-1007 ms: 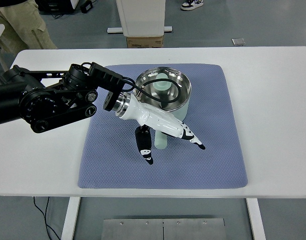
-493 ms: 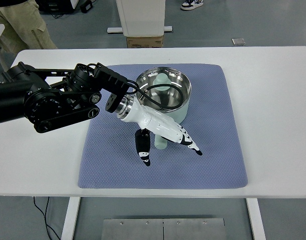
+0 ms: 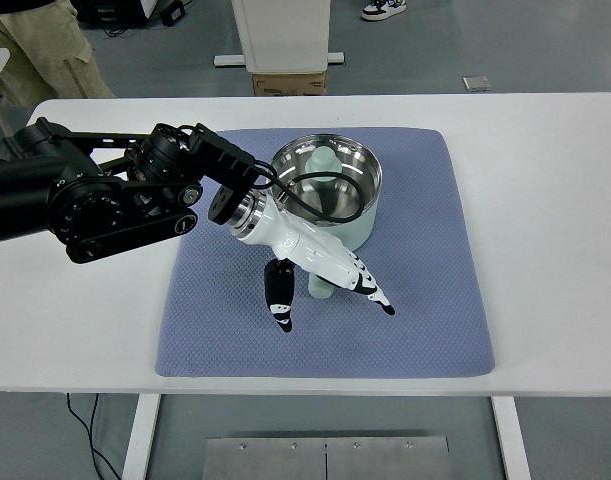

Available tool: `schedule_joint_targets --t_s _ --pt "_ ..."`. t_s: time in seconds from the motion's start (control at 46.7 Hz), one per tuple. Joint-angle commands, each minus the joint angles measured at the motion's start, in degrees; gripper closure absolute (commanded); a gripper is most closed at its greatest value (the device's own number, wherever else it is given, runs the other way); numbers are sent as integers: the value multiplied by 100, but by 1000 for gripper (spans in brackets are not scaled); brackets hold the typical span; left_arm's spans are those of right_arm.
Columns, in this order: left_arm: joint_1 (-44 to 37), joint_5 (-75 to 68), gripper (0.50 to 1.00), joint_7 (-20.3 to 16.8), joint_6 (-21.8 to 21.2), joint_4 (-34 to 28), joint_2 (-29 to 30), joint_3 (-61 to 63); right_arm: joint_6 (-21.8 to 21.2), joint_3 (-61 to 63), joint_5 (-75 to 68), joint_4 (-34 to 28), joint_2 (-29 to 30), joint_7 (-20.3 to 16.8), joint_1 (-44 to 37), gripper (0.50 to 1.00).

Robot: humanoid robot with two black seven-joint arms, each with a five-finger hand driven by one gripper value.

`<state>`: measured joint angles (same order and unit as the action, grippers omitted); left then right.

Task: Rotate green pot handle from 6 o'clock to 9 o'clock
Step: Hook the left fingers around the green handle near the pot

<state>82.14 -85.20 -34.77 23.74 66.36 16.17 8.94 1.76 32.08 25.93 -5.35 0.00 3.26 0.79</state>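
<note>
Because the pale green handle [image 3: 319, 287] of the steel-lined green pot [image 3: 326, 190] points near, the white left hand [image 3: 310, 258] straddles it, fingers [image 3: 279, 299] spread, gripping nothing, positioned to sweep it leftward.

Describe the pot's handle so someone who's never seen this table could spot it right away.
On the white table lies a blue mat with a pot near its top. The handle is the pale green stub pointing toward the near edge, partly under the left hand.
</note>
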Motion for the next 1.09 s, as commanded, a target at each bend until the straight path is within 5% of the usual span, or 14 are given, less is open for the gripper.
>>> schedule_joint_targets --t_s 0.0,1.071 --pt "21 -14 500 -3 17 -1 0 63 0 0 0 8 0 -1 0 500" --pt "355 -41 500 -23 8 -1 115 652 0 0 0 -1 0 -1 0 500"
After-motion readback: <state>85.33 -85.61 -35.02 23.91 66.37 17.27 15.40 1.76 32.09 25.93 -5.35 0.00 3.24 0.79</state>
